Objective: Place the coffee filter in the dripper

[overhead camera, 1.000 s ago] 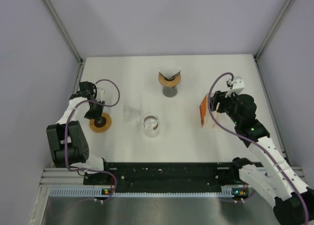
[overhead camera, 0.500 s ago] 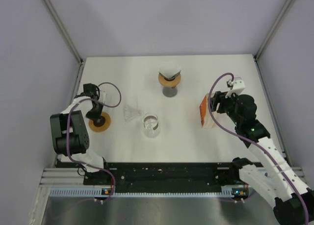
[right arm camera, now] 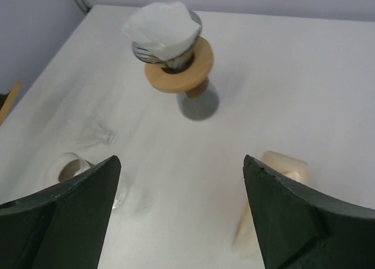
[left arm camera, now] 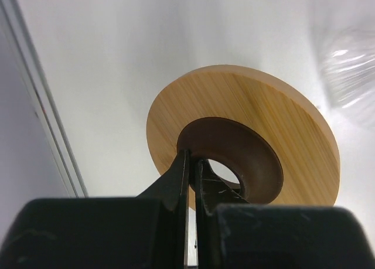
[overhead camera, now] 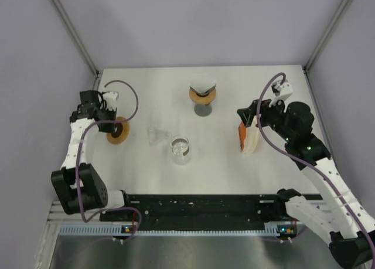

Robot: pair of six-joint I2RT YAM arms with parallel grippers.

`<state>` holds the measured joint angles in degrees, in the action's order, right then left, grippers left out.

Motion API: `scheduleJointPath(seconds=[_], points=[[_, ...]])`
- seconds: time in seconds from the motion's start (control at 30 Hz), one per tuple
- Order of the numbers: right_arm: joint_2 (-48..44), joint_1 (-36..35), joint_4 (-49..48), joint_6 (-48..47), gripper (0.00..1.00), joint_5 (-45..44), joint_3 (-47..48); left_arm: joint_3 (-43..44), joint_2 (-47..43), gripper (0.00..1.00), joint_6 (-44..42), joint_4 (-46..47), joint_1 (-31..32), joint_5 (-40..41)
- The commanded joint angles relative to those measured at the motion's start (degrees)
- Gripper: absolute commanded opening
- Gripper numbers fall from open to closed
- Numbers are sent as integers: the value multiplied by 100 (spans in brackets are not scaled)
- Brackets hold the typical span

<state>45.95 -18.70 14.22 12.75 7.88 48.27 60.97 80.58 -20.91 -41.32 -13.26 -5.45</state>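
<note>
A glass dripper with a wooden collar (overhead camera: 202, 94) stands at the back centre, and a white paper filter (overhead camera: 202, 81) sits in it. Both show in the right wrist view, the filter (right arm camera: 164, 26) above the collar (right arm camera: 181, 70). A pack of cream filters (overhead camera: 249, 139) stands at the right and also shows in the right wrist view (right arm camera: 282, 166). My right gripper (overhead camera: 245, 115) is open and empty above the pack's far side. My left gripper (overhead camera: 110, 128) is shut on the brown inner rim of a second wooden ring (overhead camera: 118, 132), as the left wrist view shows (left arm camera: 190, 163).
A clear glass funnel (overhead camera: 157, 134) lies left of centre. A glass cup (overhead camera: 180, 149) stands beside it. The second wooden ring fills the left wrist view (left arm camera: 275, 111). The enclosure's left rail (overhead camera: 94, 90) runs close to my left arm.
My left arm swung up and back, carrying the wooden ring toward the far left. My right gripper rose and shifted back from the filter pack, its jaws open.
</note>
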Motion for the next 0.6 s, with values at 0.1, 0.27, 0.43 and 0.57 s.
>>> scheduleJointPath(seconds=[0.1, 0.27, 0.43, 0.57], points=[[1045, -2004, -883, 613, 87, 2, 1298, 1241, -1280, 0, 183, -631, 86, -2037], [2441, -3016, -2334, 1422, 87, 284, 1913, 1628, -1633, 0, 376, -1079, 394, -2600], [4024, -3429, -3142, 2125, 82, 442, 2809, 1690, -1782, 0, 851, -1036, 605, -2601], [4930, -3658, -3688, 2494, 82, 644, 3398, 1664, -1826, 0, 1097, -948, 693, -2408]])
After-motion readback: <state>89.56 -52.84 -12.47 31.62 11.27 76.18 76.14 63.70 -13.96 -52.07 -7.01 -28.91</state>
